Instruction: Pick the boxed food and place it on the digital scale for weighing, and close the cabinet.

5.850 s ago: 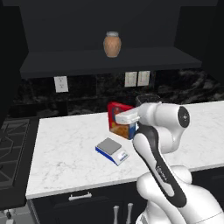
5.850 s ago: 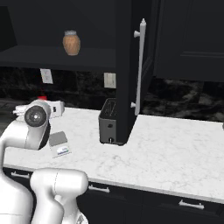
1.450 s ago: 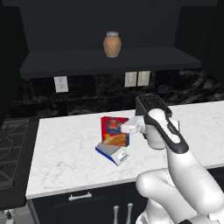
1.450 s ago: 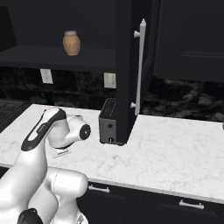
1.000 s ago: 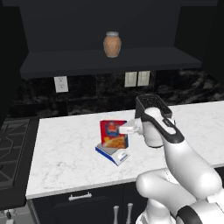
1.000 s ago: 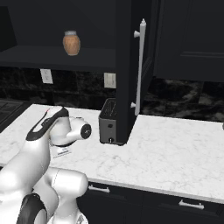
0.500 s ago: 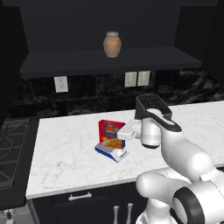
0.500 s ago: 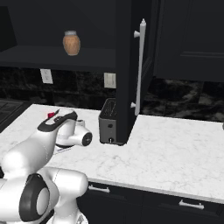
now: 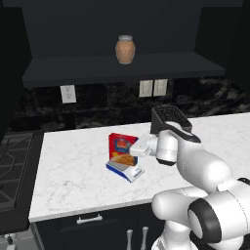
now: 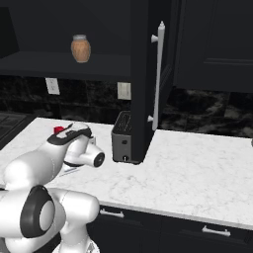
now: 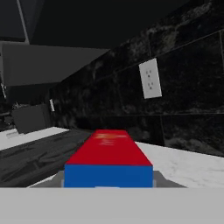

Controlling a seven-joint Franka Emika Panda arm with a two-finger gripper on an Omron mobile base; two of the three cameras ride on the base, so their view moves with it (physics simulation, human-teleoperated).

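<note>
Claw (image 9: 135, 147) at the boxed food's (image 9: 122, 152) right side, gripping it between the fingertips. Box stands upright on the digital scale (image 9: 125, 169), mid white marble worktop (image 9: 68, 180), open marble on all sides. Black toaster (image 10: 123, 137) just beside the cabinet's (image 10: 148, 74) open door edge with its long silver handle (image 10: 157, 74). Tan jar (image 9: 125, 49) on the shelf above.

Cabinet door (image 10: 150, 74) open above toaster (image 10: 122, 137); jar (image 10: 80, 48) on shelf, arm (image 10: 54, 158) over counter (image 10: 197, 173).
</note>
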